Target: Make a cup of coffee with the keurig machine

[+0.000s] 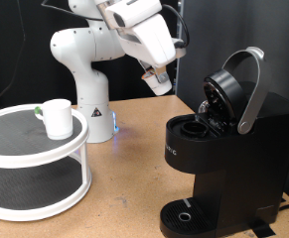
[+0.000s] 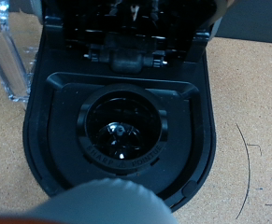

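Observation:
The keurig machine (image 1: pixel 223 149) stands at the exterior view's right with its silver-rimmed lid (image 1: pixel 245 87) swung up. The wrist view looks straight down into its open pod chamber (image 2: pixel 124 126), which is dark and holds no pod. My gripper (image 1: pixel 159 81) hangs above and to the exterior view's left of the open lid. It is shut on a small whitish pod with a tan top, which shows as a blurred grey round shape (image 2: pixel 117 203) in the wrist view. The white cup (image 1: pixel 57 117) stands upright on the round shelf at the exterior view's left, far from the gripper.
The cup's white two-tier round shelf (image 1: pixel 15 159) fills the exterior view's lower left. The white arm base (image 1: pixel 89 99) stands behind it. The machine's clear water tank (image 2: pixel 9 56) is beside the chamber. The round drip base (image 1: pixel 189 216) is below the spout.

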You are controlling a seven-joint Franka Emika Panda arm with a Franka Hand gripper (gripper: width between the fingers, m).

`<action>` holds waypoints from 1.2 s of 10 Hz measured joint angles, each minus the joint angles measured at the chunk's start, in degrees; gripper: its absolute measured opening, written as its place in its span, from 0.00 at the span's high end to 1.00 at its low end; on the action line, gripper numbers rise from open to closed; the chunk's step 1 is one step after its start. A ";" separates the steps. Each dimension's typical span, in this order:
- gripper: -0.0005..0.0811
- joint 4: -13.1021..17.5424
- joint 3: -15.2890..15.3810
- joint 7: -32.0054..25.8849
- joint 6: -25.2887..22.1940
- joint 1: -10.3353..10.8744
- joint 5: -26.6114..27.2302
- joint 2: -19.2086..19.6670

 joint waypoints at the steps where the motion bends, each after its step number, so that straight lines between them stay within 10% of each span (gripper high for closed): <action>1: 0.46 0.09 0.36 1.24 0.10 -0.01 0.00 0.22; 12: 0.46 -3.11 5.50 0.50 6.75 1.32 1.75 1.21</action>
